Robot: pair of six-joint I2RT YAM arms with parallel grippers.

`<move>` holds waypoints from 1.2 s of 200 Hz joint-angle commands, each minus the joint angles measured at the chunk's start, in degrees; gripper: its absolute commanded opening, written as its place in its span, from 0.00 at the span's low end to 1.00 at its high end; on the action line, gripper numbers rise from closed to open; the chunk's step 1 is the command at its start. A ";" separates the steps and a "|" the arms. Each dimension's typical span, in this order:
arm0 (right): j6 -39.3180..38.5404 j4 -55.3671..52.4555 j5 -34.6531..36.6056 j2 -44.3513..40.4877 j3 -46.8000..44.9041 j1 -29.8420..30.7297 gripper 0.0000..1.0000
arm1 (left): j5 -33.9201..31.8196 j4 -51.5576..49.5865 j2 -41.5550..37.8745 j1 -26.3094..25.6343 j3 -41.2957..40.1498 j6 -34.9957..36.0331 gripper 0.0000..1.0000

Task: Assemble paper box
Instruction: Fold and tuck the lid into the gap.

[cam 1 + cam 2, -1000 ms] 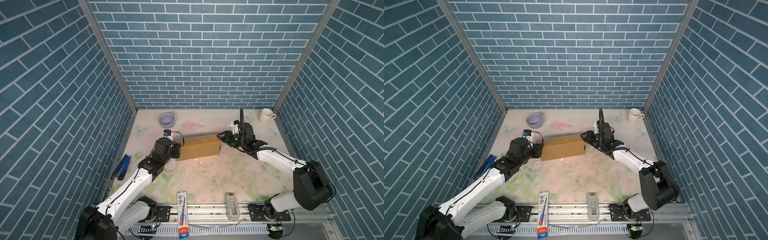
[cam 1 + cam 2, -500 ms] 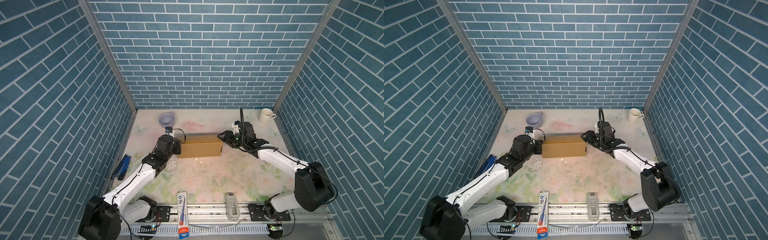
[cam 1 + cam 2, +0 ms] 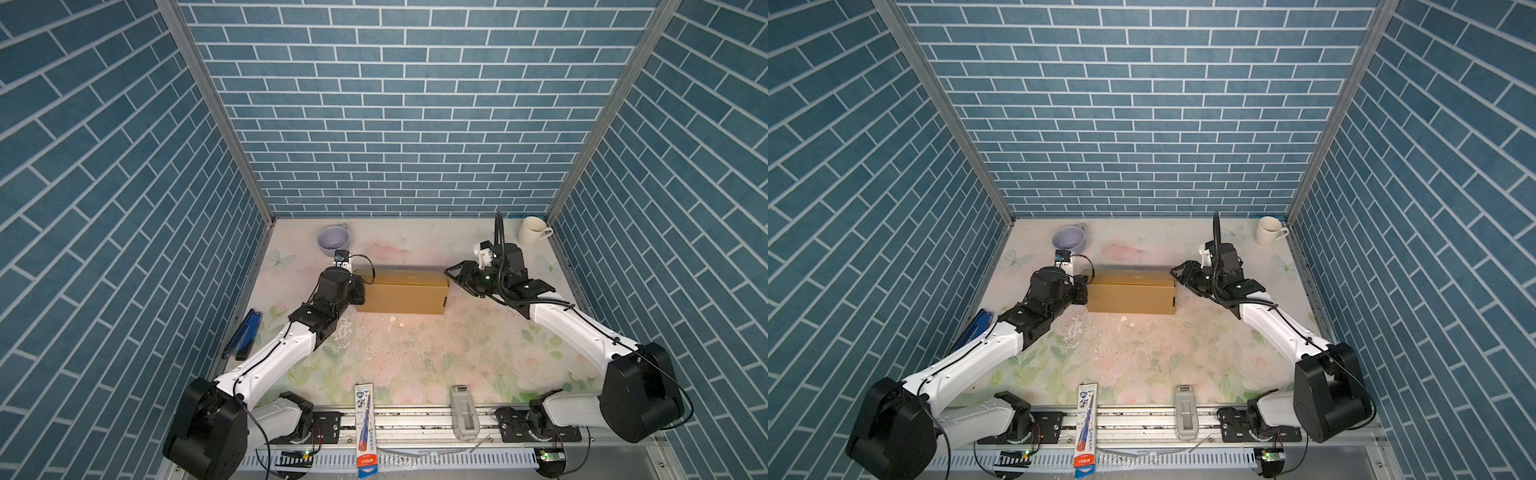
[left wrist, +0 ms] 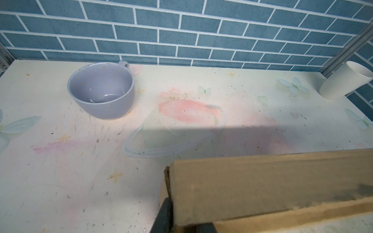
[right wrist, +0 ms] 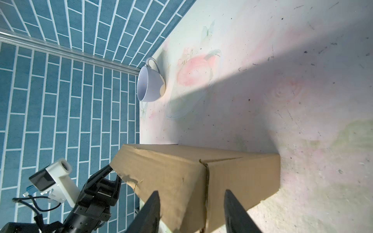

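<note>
Between the two end effectors, in both top views, the paper box (image 3: 401, 297) (image 3: 1131, 297) rests on the counter (image 3: 415, 357) folded into a long brown carton. The left end effector (image 3: 360, 291) is at one end of it and the right end effector (image 3: 451, 274) is at the upper corner of the opposite end. Past the left end effector, toward the back wall, stands a lilac cup (image 3: 333, 240). Behind the right end effector, a white mug (image 3: 533, 230) stands in the back corner. From the left wrist, the paper box (image 4: 262, 185) stretches away from the end effector, its top face and a raw cardboard edge close to the lens. One dark finger (image 4: 163, 213) lies against the outside of the end wall, and the other is mostly hidden. The lilac cup (image 4: 102, 90) is ahead and apart from the box, and the white mug (image 4: 343, 81) is far beyond it. From the right wrist, the right end effector (image 5: 191, 193) is released: its fingers (image 5: 153, 211) stand spread in front of the near end of the paper box (image 5: 171, 167), and contact cannot be told. At the far end the left end effector (image 5: 113, 175) is clenched on the box's corner edge, with the lilac cup (image 5: 150, 84) beyond it.
</note>
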 commanded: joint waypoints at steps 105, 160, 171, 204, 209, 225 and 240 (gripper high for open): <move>0.05 7.30 -2.98 2.91 -5.93 -0.58 0.35 | 2.02 -10.80 3.81 -0.54 -3.46 1.02 0.34; 1.57 9.96 -2.35 5.06 -6.11 -0.58 0.32 | 4.21 -12.82 3.36 -0.50 -2.38 2.30 0.48; 2.17 10.77 -2.22 5.45 -6.10 -0.58 0.31 | 4.86 -13.55 3.23 -0.54 -2.19 2.62 0.49; 3.55 10.97 -1.01 5.70 -5.71 -0.56 0.30 | 7.36 -15.21 1.44 -0.55 -1.73 3.46 0.55; 3.56 10.64 -0.67 5.74 -5.59 -0.61 0.30 | 7.74 -15.69 1.04 -0.55 -1.45 3.59 0.56; 3.87 10.33 -0.25 5.47 -5.58 -0.59 0.30 | 8.93 -17.14 0.03 -0.50 -0.54 3.82 0.59; 4.30 10.10 0.23 5.26 -5.49 -0.54 0.30 | 9.75 -18.27 -0.71 -0.56 0.46 4.27 0.60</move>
